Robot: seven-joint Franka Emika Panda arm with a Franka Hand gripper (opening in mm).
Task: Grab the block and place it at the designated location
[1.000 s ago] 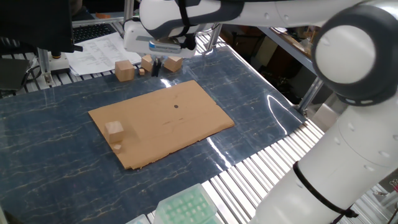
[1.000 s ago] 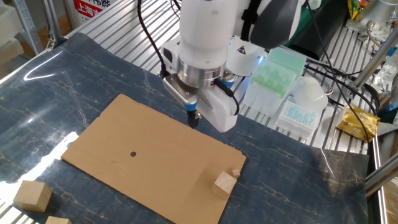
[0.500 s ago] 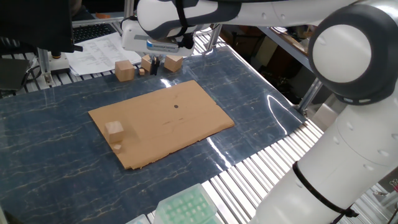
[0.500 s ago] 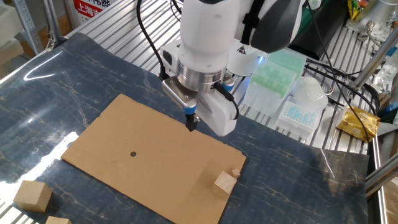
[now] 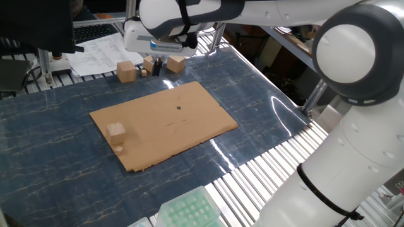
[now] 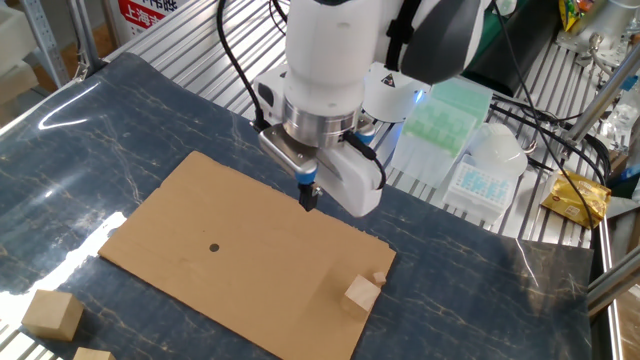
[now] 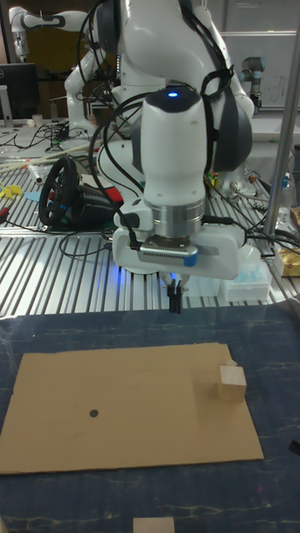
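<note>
Two pale blocks, one of them tiny, one black dot (image 5: 178, 106), one cardboard sheet (image 5: 189, 126), three darker cubes (image 5: 127, 71).

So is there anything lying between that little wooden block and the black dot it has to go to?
Nothing visible. The block and the dot both sit on the cardboard sheet, with only bare cardboard between them.

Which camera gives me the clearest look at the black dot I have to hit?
The other fixed view: the black dot sits unobstructed on the cardboard sheet, well clear of the gripper. One fixed view shows it smaller; the tall fixed view shows it clearly too.
</note>
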